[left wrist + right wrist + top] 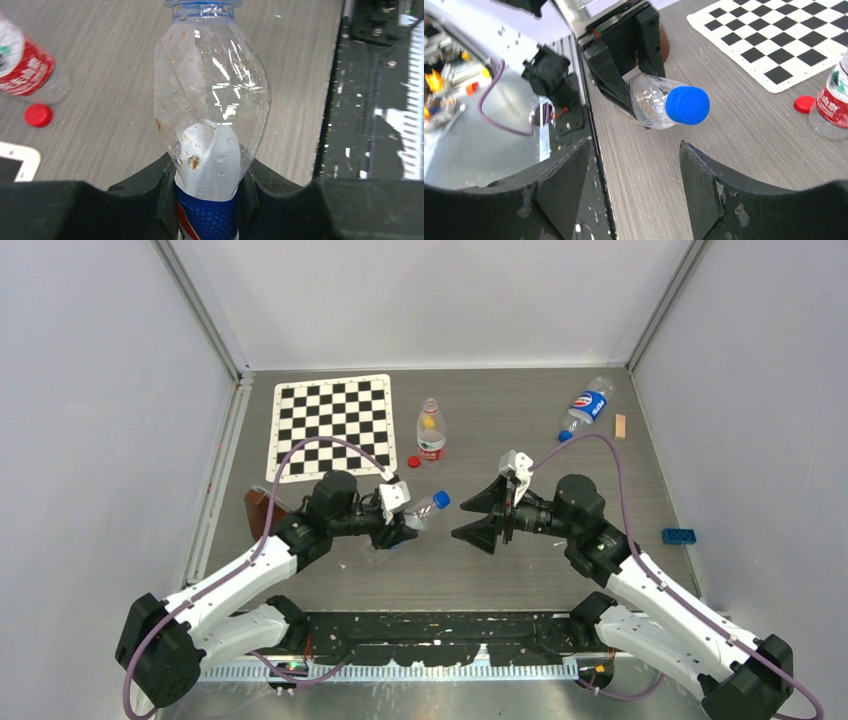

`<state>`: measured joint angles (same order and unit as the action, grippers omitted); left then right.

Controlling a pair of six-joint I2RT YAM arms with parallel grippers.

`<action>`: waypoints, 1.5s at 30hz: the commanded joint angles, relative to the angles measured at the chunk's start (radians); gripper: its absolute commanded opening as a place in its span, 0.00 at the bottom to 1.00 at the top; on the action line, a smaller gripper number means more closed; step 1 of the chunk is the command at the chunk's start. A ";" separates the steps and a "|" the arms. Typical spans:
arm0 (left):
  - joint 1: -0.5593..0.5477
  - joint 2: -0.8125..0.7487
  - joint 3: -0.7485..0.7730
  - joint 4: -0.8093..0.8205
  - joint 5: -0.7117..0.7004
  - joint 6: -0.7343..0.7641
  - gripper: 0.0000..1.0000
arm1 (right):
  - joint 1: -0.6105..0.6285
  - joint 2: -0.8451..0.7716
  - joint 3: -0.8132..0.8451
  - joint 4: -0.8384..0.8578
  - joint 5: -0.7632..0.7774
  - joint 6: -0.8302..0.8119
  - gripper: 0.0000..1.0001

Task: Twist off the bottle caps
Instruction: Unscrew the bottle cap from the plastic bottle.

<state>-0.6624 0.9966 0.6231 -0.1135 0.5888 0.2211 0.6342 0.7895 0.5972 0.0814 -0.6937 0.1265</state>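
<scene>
At far left you see the black-and-white checkerboard mat (pixel 332 425) lying flat on the grey wood-grain surface (pixel 480 570). Your left hand (pixel 403 529) is clamped narrow on the blue-labelled bottle (pixel 212 110). It is thin clear plastic, dented and beaded with droplets, and its neck points right. Its smooth round blue cap (pixel 687 105) is on. Behind it the red-labelled bottle (pixel 431 432) stands upright, and a red cap (pixel 413 462) lies on the surface just beside its base. Your right hand (pixel 481 518) faces the blue cap with its black wedge-shaped fingers spread wide, touching nothing. Far right, a third bottle (pixel 588 406) lies on its side with a second blue cap (pixel 565 436) on it.
</scene>
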 commanded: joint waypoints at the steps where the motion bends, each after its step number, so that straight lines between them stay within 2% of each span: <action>1: 0.004 -0.062 -0.043 0.138 -0.132 0.012 0.03 | 0.004 -0.039 -0.043 0.191 0.208 0.359 0.73; 4: -0.006 -0.097 -0.097 0.237 -0.158 0.014 0.02 | 0.004 0.003 0.019 0.137 0.326 0.460 0.73; 5: -0.012 -0.104 -0.106 0.251 -0.174 0.018 0.02 | 0.004 0.020 0.074 0.059 0.356 0.496 0.73; 7: -0.028 -0.113 -0.116 0.254 -0.208 0.034 0.01 | 0.004 0.073 0.141 -0.030 0.350 0.535 0.74; 14: -0.095 -0.093 -0.115 0.238 -0.299 0.080 0.01 | 0.004 0.190 0.180 0.011 0.296 0.675 0.73; 25: -0.145 -0.078 -0.107 0.234 -0.370 0.092 0.01 | 0.004 0.286 0.205 0.004 0.267 0.691 0.58; 31: -0.151 -0.076 -0.114 0.255 -0.377 0.084 0.01 | 0.004 0.300 0.205 0.002 0.256 0.667 0.45; 36: -0.152 -0.077 -0.116 0.256 -0.380 0.084 0.01 | 0.004 0.313 0.207 -0.005 0.237 0.650 0.45; 42: -0.154 -0.077 -0.114 0.253 -0.383 0.068 0.01 | 0.004 0.324 0.199 0.028 0.191 0.628 0.26; 43: -0.153 -0.070 -0.103 0.225 -0.379 0.055 0.02 | 0.004 0.323 0.190 0.053 0.147 0.602 0.21; 45: -0.152 -0.043 -0.048 0.138 -0.377 0.045 0.03 | 0.004 0.319 0.160 0.111 0.060 0.534 0.19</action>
<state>-0.8116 0.9241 0.5045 0.0654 0.2131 0.2909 0.6304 1.1118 0.7628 0.0811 -0.4694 0.7605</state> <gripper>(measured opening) 0.384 0.395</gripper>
